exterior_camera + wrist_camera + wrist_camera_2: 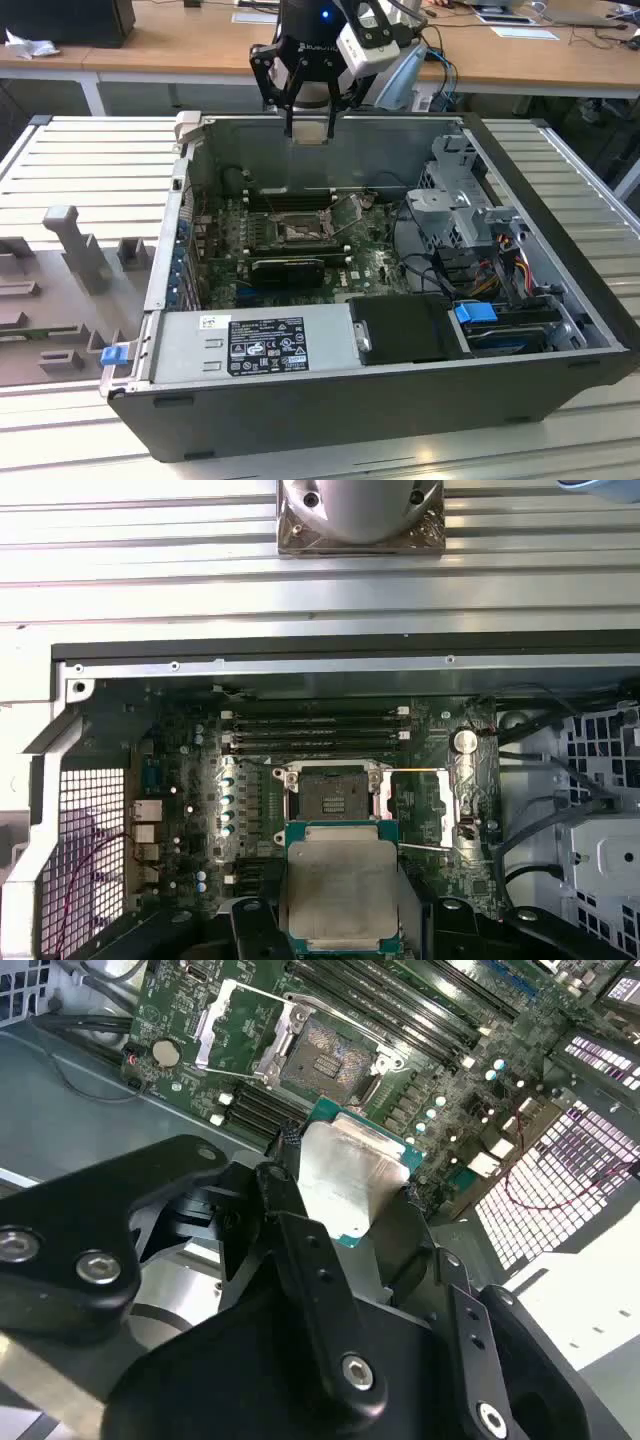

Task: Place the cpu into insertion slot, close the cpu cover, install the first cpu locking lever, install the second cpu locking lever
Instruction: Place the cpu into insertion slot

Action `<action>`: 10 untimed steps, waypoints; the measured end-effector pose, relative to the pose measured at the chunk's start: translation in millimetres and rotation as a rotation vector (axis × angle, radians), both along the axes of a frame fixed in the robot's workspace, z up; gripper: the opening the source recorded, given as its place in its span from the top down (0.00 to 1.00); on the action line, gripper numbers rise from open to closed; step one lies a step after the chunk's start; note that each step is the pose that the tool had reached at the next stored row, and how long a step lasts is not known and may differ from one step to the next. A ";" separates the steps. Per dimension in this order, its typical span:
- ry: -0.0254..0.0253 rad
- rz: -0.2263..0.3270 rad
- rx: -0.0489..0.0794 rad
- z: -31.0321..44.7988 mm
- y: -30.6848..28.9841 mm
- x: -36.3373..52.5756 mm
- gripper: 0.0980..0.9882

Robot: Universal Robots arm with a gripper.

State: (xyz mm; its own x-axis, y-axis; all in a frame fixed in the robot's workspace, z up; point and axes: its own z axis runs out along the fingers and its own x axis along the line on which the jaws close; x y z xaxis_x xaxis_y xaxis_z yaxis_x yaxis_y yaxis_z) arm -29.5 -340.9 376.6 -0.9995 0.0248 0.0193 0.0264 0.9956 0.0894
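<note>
CPU in the grip, hanging over the open socket: step one is on!

The end effector (311, 135) is clamped wide on the cpu (345, 1185) by two opposite edges, its dull silver-grey lid facing the wrist cameras with a thin green rim showing. The slot (335, 792) lies below the end effector, well apart, down in the dark case (400, 400) lying open on the ribbed metal bench (90, 160). It is a square dark socket with a greyish pin field on green board. The cover (207, 1030), a thin shiny metal frame, stands swung up beside the slot, so the pins are bare. By my read, nothing is seated yet. This placing calls for the chip square and level to the socket, since those pins look delicate.
</note>
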 end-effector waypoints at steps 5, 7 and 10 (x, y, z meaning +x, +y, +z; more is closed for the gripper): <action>0.0001 -0.020 0.000 -0.9 -0.1 0.0 0.52; 0.0000 -0.020 0.000 -1.0 -0.1 0.0 0.52; 0.0000 -0.023 0.000 -1.1 -0.1 0.0 0.52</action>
State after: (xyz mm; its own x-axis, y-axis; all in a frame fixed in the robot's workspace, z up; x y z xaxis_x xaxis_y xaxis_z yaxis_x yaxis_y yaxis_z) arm -29.5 -341.0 375.5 -0.9987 0.0476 0.0193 0.0492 0.9948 0.0893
